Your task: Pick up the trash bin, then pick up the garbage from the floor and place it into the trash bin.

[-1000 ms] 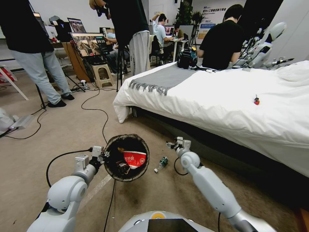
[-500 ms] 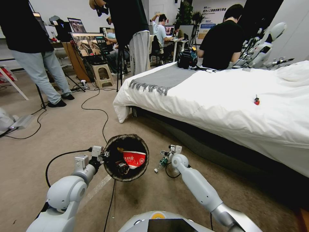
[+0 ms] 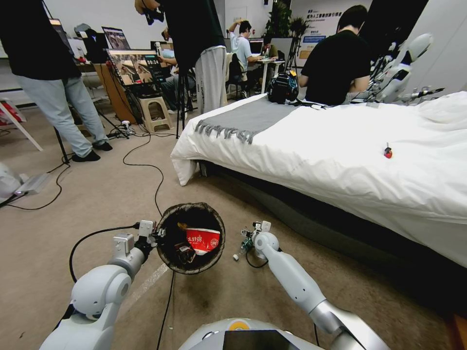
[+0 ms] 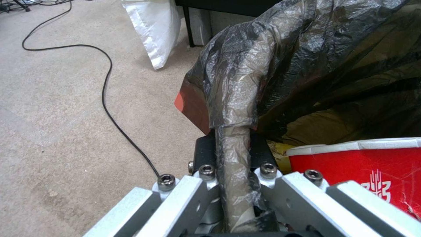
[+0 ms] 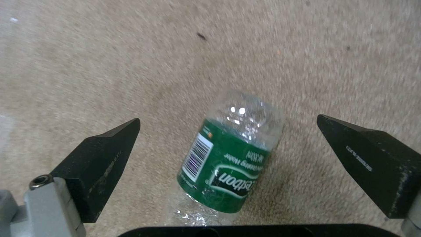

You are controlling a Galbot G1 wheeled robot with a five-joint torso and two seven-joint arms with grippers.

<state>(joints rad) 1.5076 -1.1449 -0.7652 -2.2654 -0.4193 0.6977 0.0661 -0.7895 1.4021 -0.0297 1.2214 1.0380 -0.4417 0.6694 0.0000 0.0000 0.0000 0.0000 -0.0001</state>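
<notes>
The right tool, jaws spread wide, hangs over the bottle lying on the floor, beside the bin. The left tool pinches the bin's bagged rim, holding it off the carpet. Risks: the round, thin bottle may roll or squirt from closing pads; the bin's slick liner may slip.

Crinkly glossy black plastic bag, clear shiny plastic bottle with green label, matt short-pile carpet.
</notes>
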